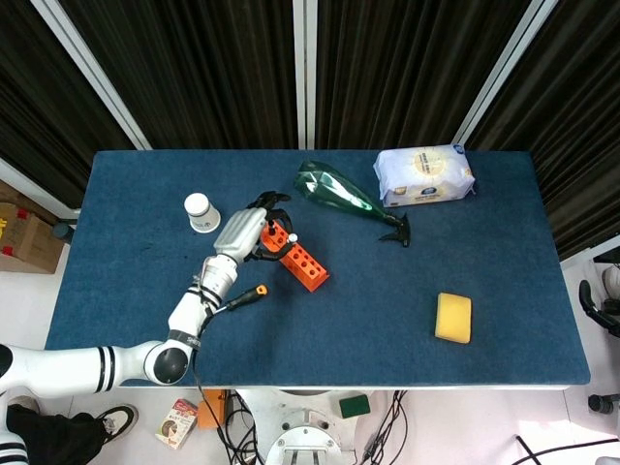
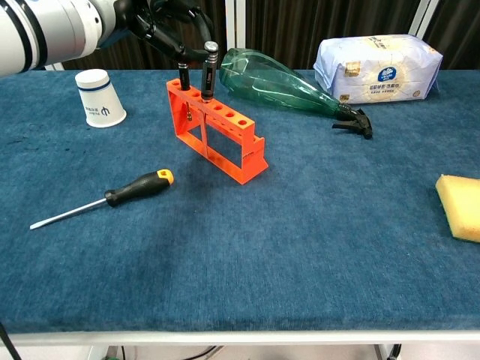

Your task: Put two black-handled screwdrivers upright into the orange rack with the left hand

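Hovering left hand (image 2: 154, 19) over rack (image 2: 217, 135) at far-left end, fingers (image 2: 196, 30) curled near tops of two screwdrivers (image 2: 209, 71) standing upright in rack holes; cannot tell whether gripping or just released. Right hand not visible. Likely light, stiff, slim tools; smooth handles probably slippery, best pinched near top. Third screwdriver (image 2: 135, 187) flat on desk (image 2: 315, 247), black-and-orange handle.

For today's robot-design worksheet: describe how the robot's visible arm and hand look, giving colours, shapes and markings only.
The left arm is glossy white, built of rounded tubular segments with black bands at the joints and a grey round cap at the elbow. The left hand has a silver-grey back and dark fingers. The right arm is out of view.
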### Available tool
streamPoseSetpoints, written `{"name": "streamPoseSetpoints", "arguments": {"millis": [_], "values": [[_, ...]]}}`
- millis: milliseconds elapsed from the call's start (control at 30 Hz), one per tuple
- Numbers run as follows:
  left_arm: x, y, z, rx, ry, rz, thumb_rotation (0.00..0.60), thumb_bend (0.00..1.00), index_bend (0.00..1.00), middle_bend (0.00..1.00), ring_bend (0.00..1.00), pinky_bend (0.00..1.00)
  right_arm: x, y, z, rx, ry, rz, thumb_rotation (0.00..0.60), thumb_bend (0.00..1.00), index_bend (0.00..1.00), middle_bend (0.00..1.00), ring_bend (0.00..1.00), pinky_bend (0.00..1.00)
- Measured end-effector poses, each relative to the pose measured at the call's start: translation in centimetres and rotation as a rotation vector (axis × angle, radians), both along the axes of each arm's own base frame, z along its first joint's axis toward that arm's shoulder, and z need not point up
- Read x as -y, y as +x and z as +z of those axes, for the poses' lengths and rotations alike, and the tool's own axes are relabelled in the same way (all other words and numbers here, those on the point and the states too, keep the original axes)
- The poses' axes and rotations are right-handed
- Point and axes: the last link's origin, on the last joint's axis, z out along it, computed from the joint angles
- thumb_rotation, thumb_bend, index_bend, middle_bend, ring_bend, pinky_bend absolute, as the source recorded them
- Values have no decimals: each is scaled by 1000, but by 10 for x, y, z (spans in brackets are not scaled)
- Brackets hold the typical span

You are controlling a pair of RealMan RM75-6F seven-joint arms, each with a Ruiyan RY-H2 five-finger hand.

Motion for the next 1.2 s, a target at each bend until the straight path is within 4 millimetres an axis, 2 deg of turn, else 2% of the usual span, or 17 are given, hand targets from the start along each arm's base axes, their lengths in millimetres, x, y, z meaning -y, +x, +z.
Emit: {"name": "streamPoseSetpoints", "arguments": {"millis": [733,1200], "values": [[-11,-6,2,54,-43,70,589,313,518,138,11,156,2,0,-1,0,1,-1,600,385,0,0,0,0],[-10,-13,-1,40,-57,69,587,313,523,138,12,155,2,1,-2,-3,2,1,600,385,0,0,0,0]]}}
